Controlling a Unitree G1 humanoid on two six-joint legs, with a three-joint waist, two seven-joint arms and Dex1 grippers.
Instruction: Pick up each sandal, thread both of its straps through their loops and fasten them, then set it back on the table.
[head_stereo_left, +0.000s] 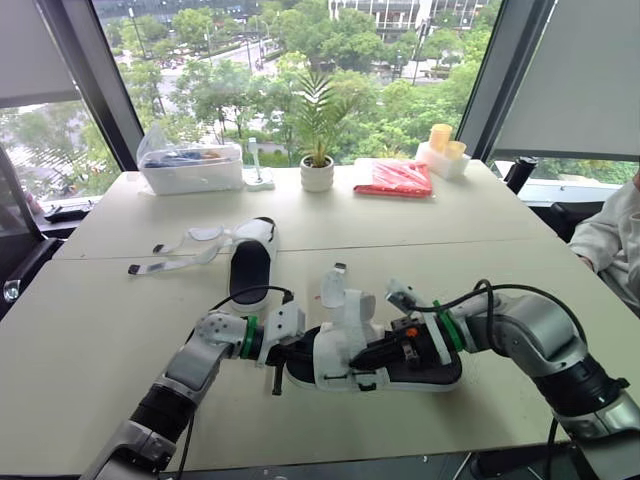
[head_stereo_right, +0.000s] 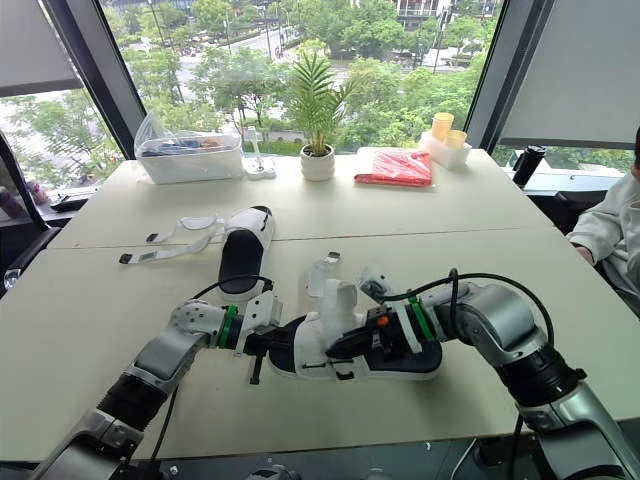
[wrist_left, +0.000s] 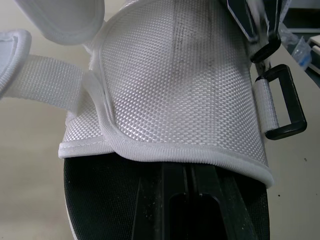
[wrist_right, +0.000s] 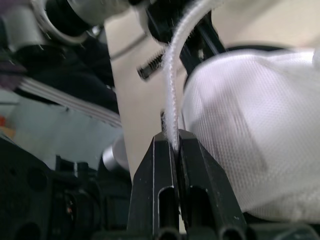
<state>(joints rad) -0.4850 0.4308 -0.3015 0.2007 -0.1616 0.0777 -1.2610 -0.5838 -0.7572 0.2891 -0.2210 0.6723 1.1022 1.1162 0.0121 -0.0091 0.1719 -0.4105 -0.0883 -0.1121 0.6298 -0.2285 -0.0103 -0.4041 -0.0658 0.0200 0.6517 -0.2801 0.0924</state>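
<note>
Near the table's front edge lies a white mesh sandal (head_stereo_left: 345, 350) with a black sole, held between both arms. My left gripper (head_stereo_left: 290, 357) is shut and tucked in over one end of its sole; in the left wrist view the fingers (wrist_left: 175, 200) sit on the black footbed under the mesh upper, beside a black loop (wrist_left: 282, 102). My right gripper (head_stereo_left: 362, 358) comes in from the other side and is shut on a white strap (wrist_right: 172, 100) of this sandal. One loose strap (head_stereo_left: 333, 285) sticks up. The second sandal (head_stereo_left: 250, 262) lies further back left, its straps (head_stereo_left: 175, 255) spread open on the table.
Along the far edge stand a clear plastic box (head_stereo_left: 190, 165), a small white stand (head_stereo_left: 257, 178), a potted plant (head_stereo_left: 317, 172), a red packet (head_stereo_left: 395, 178) and yellow cups (head_stereo_left: 441, 140). A person's sleeve (head_stereo_left: 610, 235) shows at the right edge.
</note>
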